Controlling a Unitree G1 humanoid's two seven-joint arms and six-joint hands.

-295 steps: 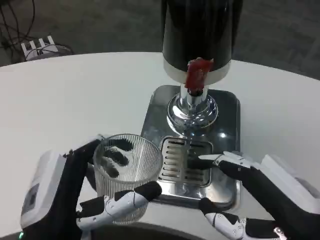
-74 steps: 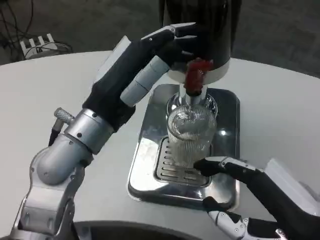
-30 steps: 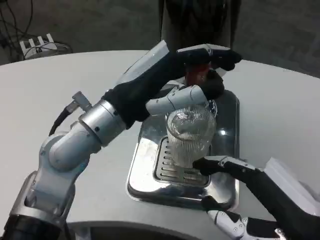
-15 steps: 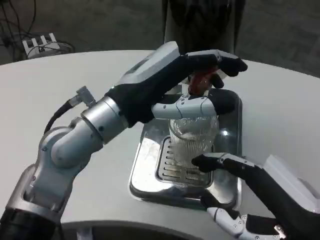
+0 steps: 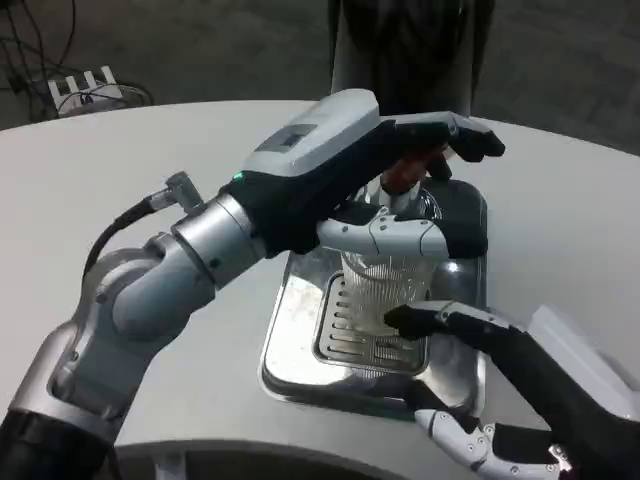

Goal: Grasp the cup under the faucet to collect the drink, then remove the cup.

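The left hand (image 5: pixel 400 185) reaches over the cup (image 5: pixel 388 290), fingers stretched out onto the red faucet handle (image 5: pixel 408 172); I cannot tell if it grips it. The cup stands upright on the drip tray (image 5: pixel 300 340), right under the faucet. The right hand (image 5: pixel 520 390) waits open just beside the cup, nearer to it, fingertip almost touching.
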